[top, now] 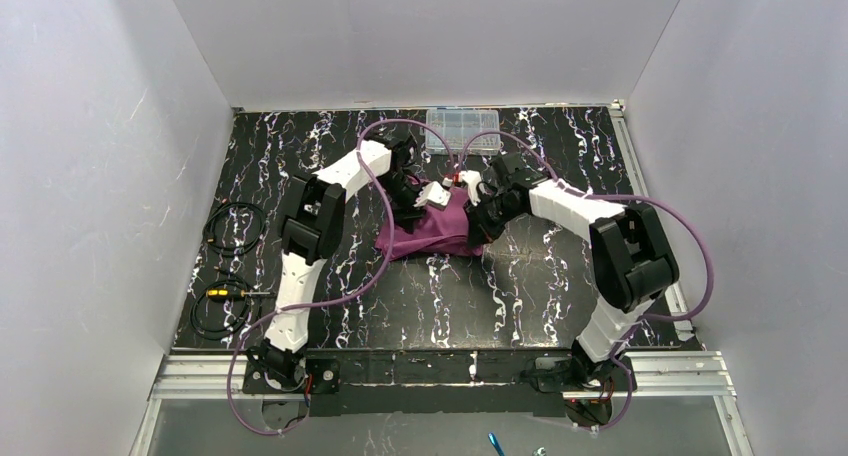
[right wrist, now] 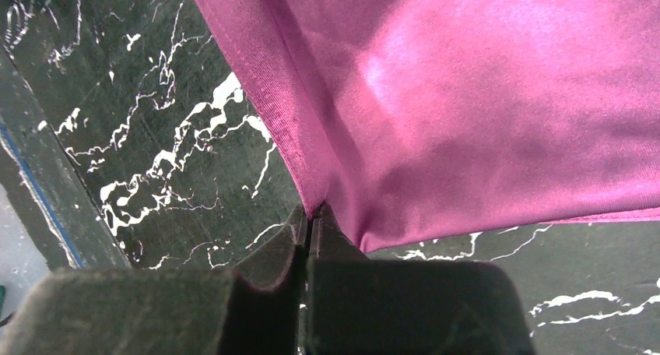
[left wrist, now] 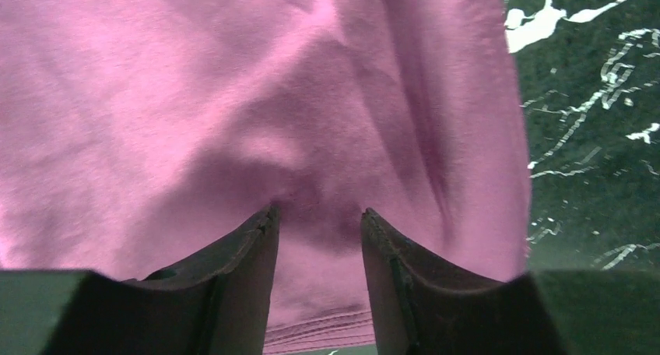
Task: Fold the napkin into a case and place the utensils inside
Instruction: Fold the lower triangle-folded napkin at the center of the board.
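The plum-purple napkin (top: 432, 234) lies rumpled and partly folded on the black marbled table between the two arms. It forms a wide heap rather than a narrow case. My left gripper (top: 428, 198) (left wrist: 319, 212) stands over the napkin (left wrist: 257, 98), jaws apart, both fingertips pressing into the cloth, a shadowed ridge of it between them. My right gripper (top: 472, 214) (right wrist: 311, 212) is shut on the hemmed edge of the napkin (right wrist: 467, 106), which rises slightly off the table there. The utensils are out of view.
A clear plastic compartment box (top: 462, 131) sits at the back of the table behind the grippers. Two black cable coils (top: 235, 226) (top: 220, 306) lie at the left edge. Purple robot cables loop over both arms. White walls close in on three sides.
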